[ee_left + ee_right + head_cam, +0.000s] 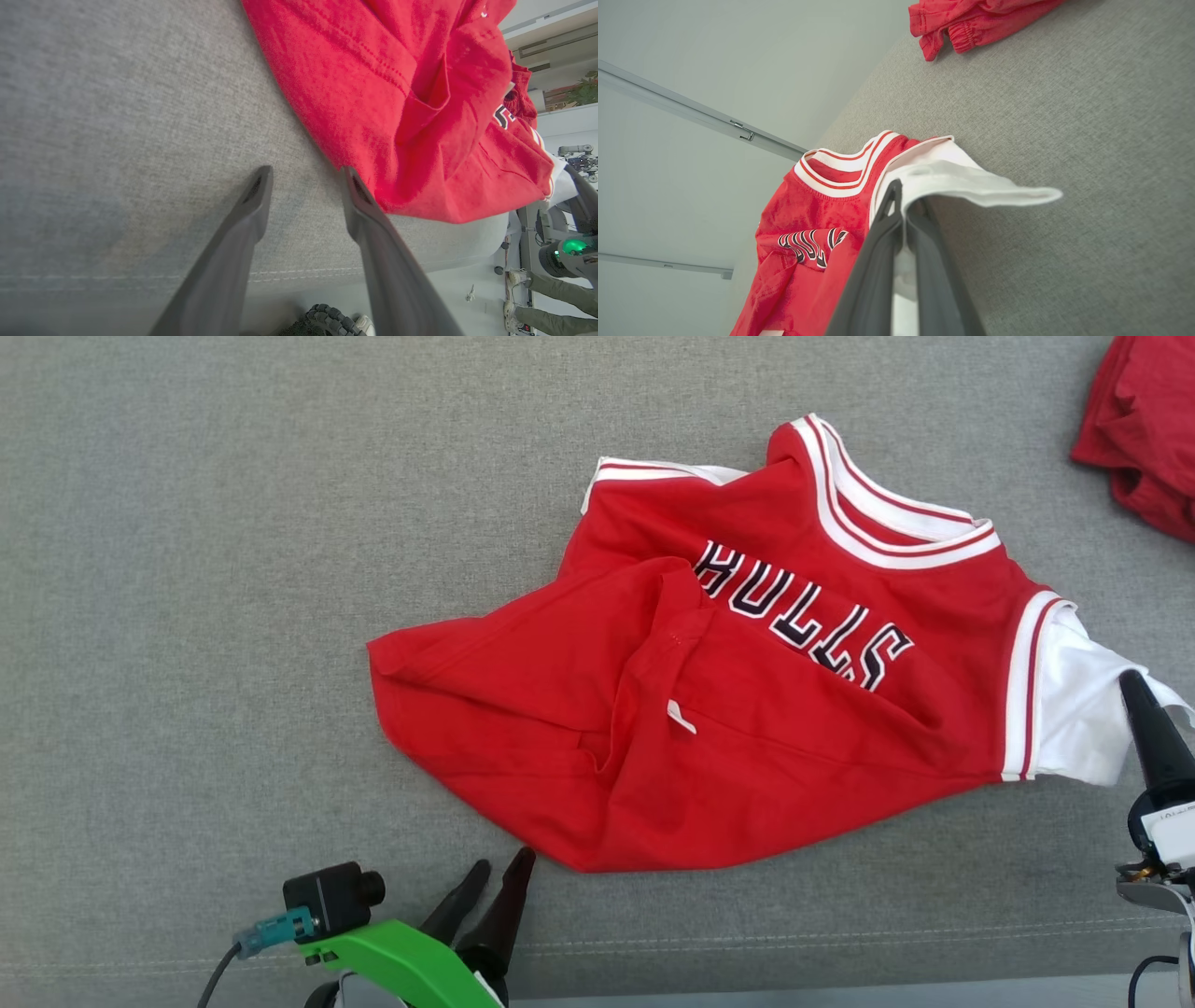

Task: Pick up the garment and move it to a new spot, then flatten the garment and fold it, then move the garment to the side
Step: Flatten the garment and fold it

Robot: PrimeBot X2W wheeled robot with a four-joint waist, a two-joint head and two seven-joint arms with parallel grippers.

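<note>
Your garment (747, 709), a red jersey with white sleeves, lies crumpled on the grey padded surface (187, 616), right of its middle and nearer the right edge than the left. Its collar points toward the far edge, and its lower half is rucked up and folded over itself, partly covering the dark lettering (803, 616) on the chest. Your left claw (501, 863) sits low at the near edge, close to the stitched seam (840, 933) that runs along that edge. Its two dark fingers (243, 224) are spread apart with nothing but bare grey fabric between them. The garment's nearest hem corner lies just beside the tip of one finger, on the side toward the jersey; you cannot tell from the left wrist view whether that tip touches the cloth. Your right claw (1134, 686) is at the right edge, with its fingers pressed together and pinching the white sleeve (1074, 709). In the right wrist view you see that sleeve lifted off the surface and draped over the fingertips, the red body trailing away beyond it. A second bundle of red cloth (1148, 429) lies at the far right corner, well apart from the garment and from both claws.
</note>
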